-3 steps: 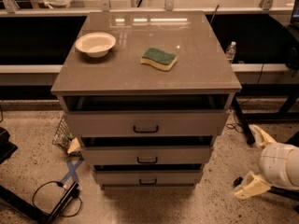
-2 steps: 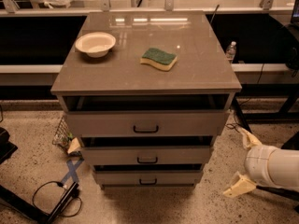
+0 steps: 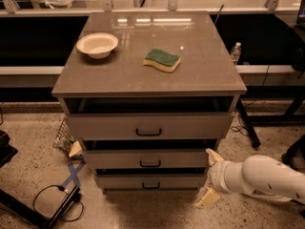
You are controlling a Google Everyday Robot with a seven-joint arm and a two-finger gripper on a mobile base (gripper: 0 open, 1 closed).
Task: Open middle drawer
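The middle drawer (image 3: 148, 159) is the second of three grey-beige fronts on the cabinet, with a small dark bar handle (image 3: 150, 164) at its centre. It sits flush with the others, with a dark gap above it. My gripper (image 3: 208, 177) comes in from the lower right on a white arm (image 3: 259, 178). Its two tan fingers are spread open and empty, one (image 3: 214, 155) by the middle drawer's right end, the other (image 3: 207, 198) lower, beside the bottom drawer (image 3: 150, 182). It is well right of the handle.
The top drawer (image 3: 148, 126) sits under the countertop (image 3: 150, 56), which holds a white bowl (image 3: 97, 44) and a green-and-yellow sponge (image 3: 162, 60). A wire basket (image 3: 64, 137), blue tape and a black cable (image 3: 57, 202) lie on the floor at left. A water bottle (image 3: 235, 52) stands behind right.
My arm and gripper have moved left from the frame's right edge toward the cabinet's right side, with the fingers still spread. The drawers have not moved.
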